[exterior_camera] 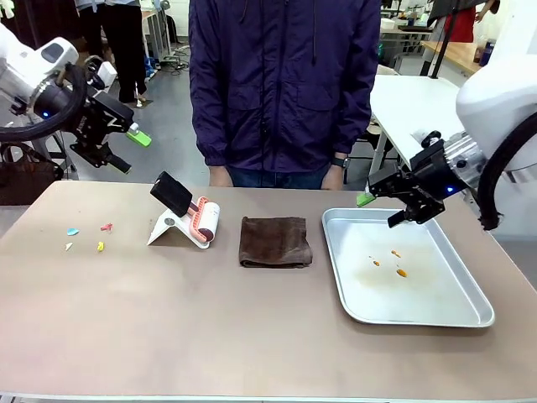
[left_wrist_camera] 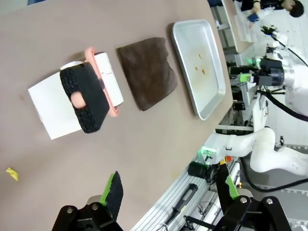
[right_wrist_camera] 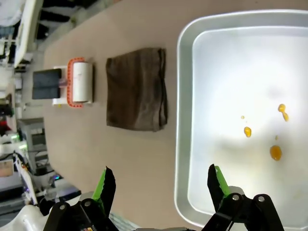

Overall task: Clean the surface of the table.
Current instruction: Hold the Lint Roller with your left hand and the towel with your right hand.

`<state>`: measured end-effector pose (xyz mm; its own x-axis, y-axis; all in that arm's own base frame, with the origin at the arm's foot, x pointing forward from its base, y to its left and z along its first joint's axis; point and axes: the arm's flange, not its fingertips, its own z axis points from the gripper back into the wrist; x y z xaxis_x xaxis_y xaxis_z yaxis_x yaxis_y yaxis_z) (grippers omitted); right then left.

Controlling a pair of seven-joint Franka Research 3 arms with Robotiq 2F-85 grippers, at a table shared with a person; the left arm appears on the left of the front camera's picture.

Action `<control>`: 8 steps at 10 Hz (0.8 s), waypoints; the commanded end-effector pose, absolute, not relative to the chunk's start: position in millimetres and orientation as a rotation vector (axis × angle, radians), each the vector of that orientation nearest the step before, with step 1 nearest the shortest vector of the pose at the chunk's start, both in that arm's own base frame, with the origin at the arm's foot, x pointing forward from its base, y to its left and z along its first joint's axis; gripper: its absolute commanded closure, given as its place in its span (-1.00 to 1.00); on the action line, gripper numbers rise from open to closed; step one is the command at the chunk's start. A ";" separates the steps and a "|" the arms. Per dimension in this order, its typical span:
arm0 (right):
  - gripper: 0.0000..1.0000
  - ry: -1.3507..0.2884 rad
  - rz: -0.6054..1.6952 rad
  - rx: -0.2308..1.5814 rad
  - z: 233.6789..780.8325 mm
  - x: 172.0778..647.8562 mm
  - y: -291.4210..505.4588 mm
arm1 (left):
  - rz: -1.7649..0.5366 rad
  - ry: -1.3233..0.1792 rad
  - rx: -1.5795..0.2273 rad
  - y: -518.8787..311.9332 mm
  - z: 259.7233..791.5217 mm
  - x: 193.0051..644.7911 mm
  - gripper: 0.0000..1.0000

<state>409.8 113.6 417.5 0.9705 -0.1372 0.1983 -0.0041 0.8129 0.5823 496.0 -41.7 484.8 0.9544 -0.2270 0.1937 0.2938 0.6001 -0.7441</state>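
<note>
Left claw (exterior_camera: 127, 149) and right claw (exterior_camera: 382, 208) both stand with fingers apart, holding nothing. Mine on the right hangs over the metal tray's (exterior_camera: 470, 315) far edge. Small coloured scraps (exterior_camera: 84, 238) lie on the brown tabletop (exterior_camera: 252, 336), left of the lint roller (exterior_camera: 201, 220).
</note>
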 end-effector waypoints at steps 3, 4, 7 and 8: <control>-1.00 -0.164 -0.160 0.524 377.3 465.7 187.9 | -0.165 -0.040 -0.830 -37.5 466.6 510.1 -1.00; -1.00 -0.192 -0.194 0.510 364.6 479.2 207.7 | -0.141 -0.029 -0.815 -34.0 461.5 509.7 -1.00; -1.00 -0.228 -0.163 0.496 342.3 509.7 250.5 | -0.104 -0.014 -0.777 -38.8 444.7 518.9 -1.00; -1.00 -0.235 -0.145 0.498 339.0 513.4 256.4 | -0.079 -0.001 -0.774 -36.7 438.0 524.1 -1.00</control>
